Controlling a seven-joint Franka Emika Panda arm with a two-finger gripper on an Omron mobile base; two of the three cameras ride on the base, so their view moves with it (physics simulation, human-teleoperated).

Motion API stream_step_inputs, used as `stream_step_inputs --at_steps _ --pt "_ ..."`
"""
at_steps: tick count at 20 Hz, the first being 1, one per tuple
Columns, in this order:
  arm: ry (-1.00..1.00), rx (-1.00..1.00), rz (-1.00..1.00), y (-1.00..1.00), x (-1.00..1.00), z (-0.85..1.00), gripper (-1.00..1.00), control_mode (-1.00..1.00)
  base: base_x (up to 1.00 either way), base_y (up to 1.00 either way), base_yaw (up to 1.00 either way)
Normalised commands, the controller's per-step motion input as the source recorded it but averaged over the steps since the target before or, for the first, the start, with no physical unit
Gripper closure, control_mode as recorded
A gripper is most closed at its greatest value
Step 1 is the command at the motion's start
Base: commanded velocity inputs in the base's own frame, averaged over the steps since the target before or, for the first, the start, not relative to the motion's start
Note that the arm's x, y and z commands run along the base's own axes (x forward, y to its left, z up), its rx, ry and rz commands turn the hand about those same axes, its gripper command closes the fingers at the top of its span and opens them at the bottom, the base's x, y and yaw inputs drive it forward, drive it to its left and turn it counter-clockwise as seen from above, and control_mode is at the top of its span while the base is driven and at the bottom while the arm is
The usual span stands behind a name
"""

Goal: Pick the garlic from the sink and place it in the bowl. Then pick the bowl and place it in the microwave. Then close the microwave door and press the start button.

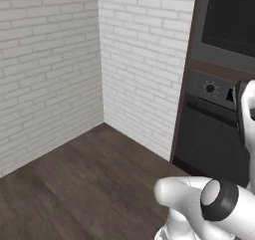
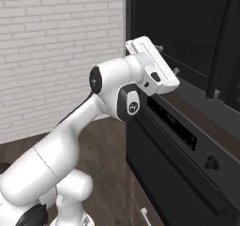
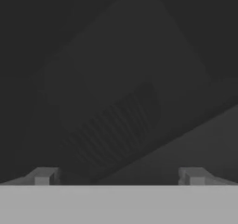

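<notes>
A: Reaching at the microwave (image 2: 187, 28), the gripper (image 3: 119, 175) hangs wide open, holding nothing.

B: Its dark front sits just ahead, above the oven (image 2: 187, 173).

A: Door or start-button step, I'd judge; next, pressing squarely.

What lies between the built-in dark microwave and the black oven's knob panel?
A narrow brown cabinet strip separates them, shown in the left base view.

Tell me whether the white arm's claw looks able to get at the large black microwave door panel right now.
Probably yes: the open claw points straight at the large black microwave door panel, close by, with nothing visible between them.
</notes>
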Motion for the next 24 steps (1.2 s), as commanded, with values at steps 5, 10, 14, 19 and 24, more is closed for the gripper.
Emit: stream_step_inputs --at_steps 5,10,14,19,24 --pt "-0.09 0.0 0.0 -0.44 1.0 -0.37 -1.0 -1.0 0.0 0.0 0.0" --pt "-0.03 0.0 0.0 -0.38 0.96 -0.38 -1.0 -1.0 0.0 0.0 0.0" --pt "-0.11 0.0 0.0 -0.02 -0.04 -0.12 -1.0 -1.0 0.0 0.0 0.0" --pt "-0.02 -0.18 0.0 0.62 -0.97 0.13 -1.0 -1.0 0.0 0.0 0.0" --pt "0.11 -0.19 0.0 0.46 -0.86 0.45 -1.0 -1.0 0.0 0.0 0.0"
